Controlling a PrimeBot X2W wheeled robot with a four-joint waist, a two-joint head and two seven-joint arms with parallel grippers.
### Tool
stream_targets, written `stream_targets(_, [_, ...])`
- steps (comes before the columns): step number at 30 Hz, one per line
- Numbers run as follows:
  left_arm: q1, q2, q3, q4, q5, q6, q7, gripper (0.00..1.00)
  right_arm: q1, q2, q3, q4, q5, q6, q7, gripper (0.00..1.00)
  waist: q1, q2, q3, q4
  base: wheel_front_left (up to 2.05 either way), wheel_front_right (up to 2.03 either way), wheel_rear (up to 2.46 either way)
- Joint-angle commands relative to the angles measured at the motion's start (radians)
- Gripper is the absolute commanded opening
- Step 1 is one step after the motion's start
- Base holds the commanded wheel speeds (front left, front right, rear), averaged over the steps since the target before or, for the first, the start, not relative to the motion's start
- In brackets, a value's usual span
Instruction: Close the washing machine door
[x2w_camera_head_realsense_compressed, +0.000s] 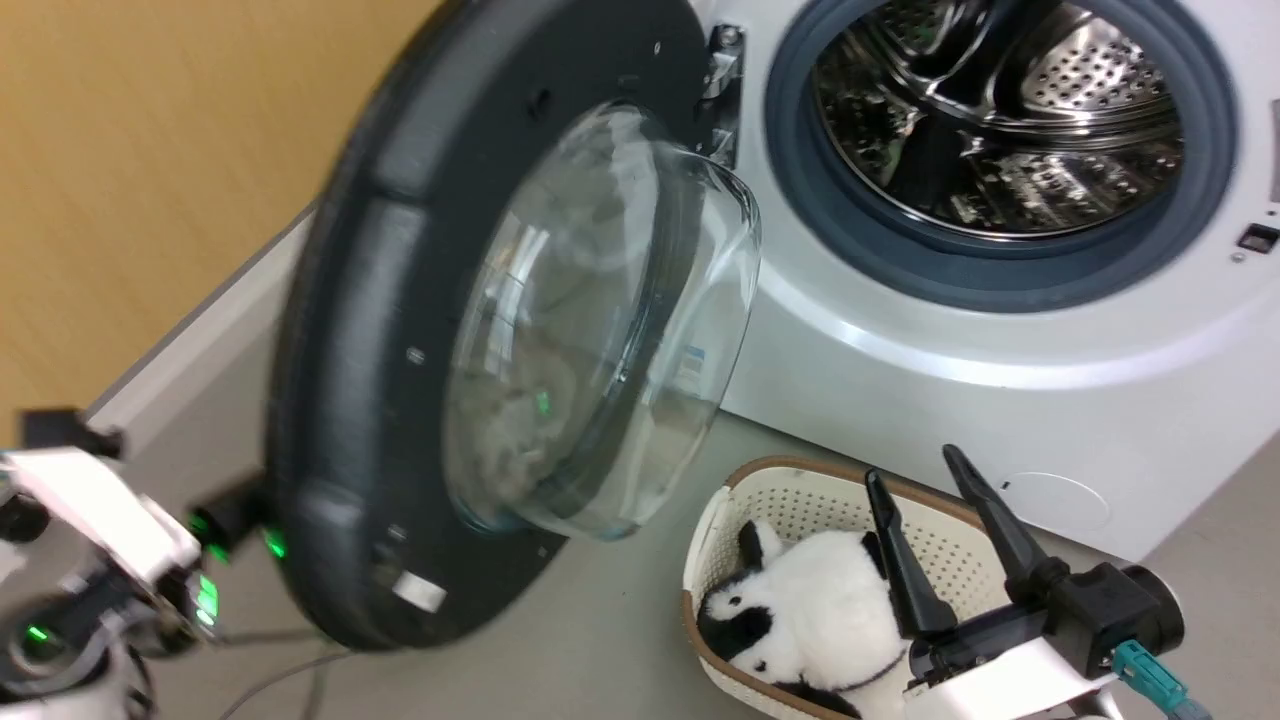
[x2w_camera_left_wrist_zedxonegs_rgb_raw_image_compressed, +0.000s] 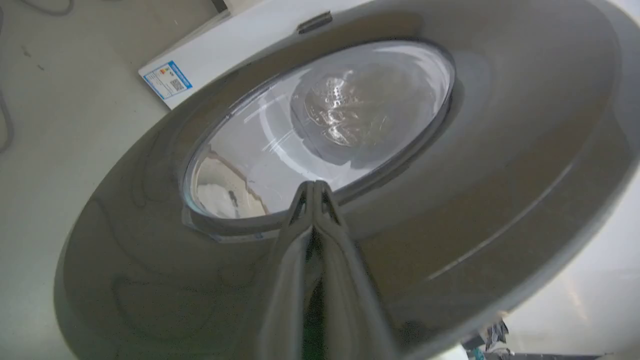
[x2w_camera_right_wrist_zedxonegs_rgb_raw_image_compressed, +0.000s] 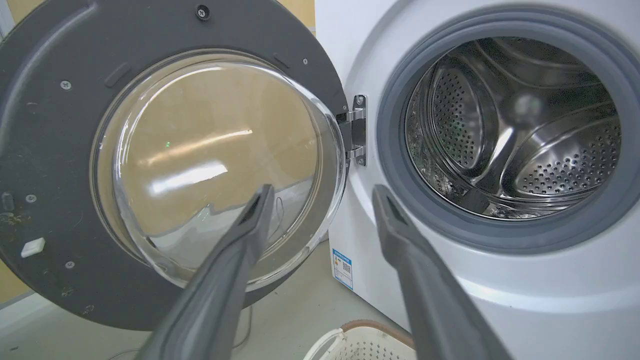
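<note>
My left gripper (x2w_camera_left_wrist_zedxonegs_rgb_raw_image_compressed: 314, 186), fingers pressed together, faces the glossy outer side of the washing machine door (x2w_camera_left_wrist_zedxonegs_rgb_raw_image_compressed: 500, 150) just ahead of its tips. The washing machine (x2w_camera_head_realsense_compressed: 1000, 330) lies beyond. My right gripper (x2w_camera_head_realsense_compressed: 912, 466), spread and empty, sits farther off.

No words or numbers are coming out readable. A sticker (x2w_camera_right_wrist_zedxonegs_rgb_raw_image_compressed: 342, 269) with a blue border is showing on the washer (x2w_camera_right_wrist_zedxonegs_rgb_raw_image_compressed: 525, 310), on its white front, just below the gap between the fingertips of the right gripper (x2w_camera_right_wrist_zedxonegs_rgb_raw_image_compressed: 322, 192). Its print is showing too small to make out. In the left wrist view the sticker (x2w_camera_left_wrist_zedxonegs_rgb_raw_image_compressed: 167, 80) is sitting well up and to the left of the left gripper (x2w_camera_left_wrist_zedxonegs_rgb_raw_image_compressed: 314, 186). It is showing a small square code, but no legible letters.
</note>
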Motion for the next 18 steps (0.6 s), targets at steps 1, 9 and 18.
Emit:
stream_targets(1, [0.044, -0.027, -0.022, -0.040, -0.009, -0.008, 0.026, 0.00, 0.003, 0.004, -0.004, -0.004, 0.008, 0.001, -0.005, 1.00, 0.0000, 0.0000, -0.005, -0.013, 0.00, 0.00, 0.00])
stream_targets(9, [0.223, -0.148, -0.137, -0.309, -0.043, 0.030, 0.112, 0.00, 0.009, 0.006, -0.046, -0.007, -0.006, 0.001, -0.005, 1.00, 0.0000, 0.0000, 0.006, -0.100, 0.00, 0.00, 0.00])
stream_targets(18, [0.300, -0.197, -0.283, -0.380, -0.060, 0.022, 0.028, 0.00, 0.024, 0.006, -0.087, -0.023, 0.003, 0.001, -0.005, 1.00, 0.0000, 0.0000, 0.047, -0.288, 0.00, 0.00, 0.00])
